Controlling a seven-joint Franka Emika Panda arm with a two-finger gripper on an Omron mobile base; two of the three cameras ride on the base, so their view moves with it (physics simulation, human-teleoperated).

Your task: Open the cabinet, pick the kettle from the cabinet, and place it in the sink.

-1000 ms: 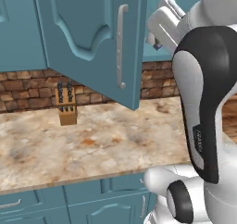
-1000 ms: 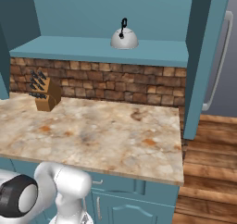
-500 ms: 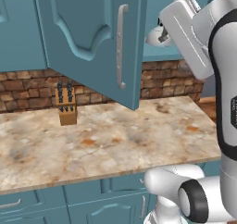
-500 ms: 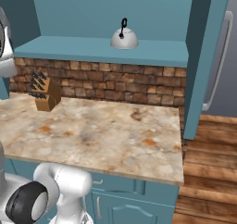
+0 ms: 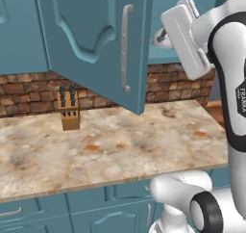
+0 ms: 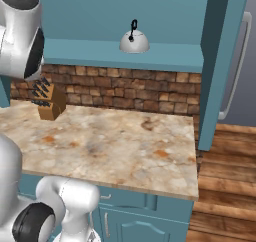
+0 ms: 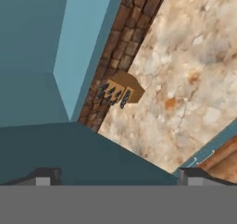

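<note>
Jaws (image 7: 115, 176) were spread wide, nothing between them, hand raised at cabinet (image 5: 91, 39) height. Left door stood swung open over the worktop (image 6: 120, 146). Kettle (image 6: 134, 41) sat upright on the cabinet shelf, well apart from the jaws, probably partly hidden behind the hand from the left. Knife block (image 5: 68, 109) stood against the brick backsplash (image 6: 125, 91).

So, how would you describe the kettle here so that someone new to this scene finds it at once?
Start at the tall teal cabinet, whose doors stand open above the beige marbled counter. On its bottom shelf, above the brick backsplash, sits the kettle. It is a small silvery-white dome with a black looped handle on top, unlike the wooden knife block down on the counter.
</note>
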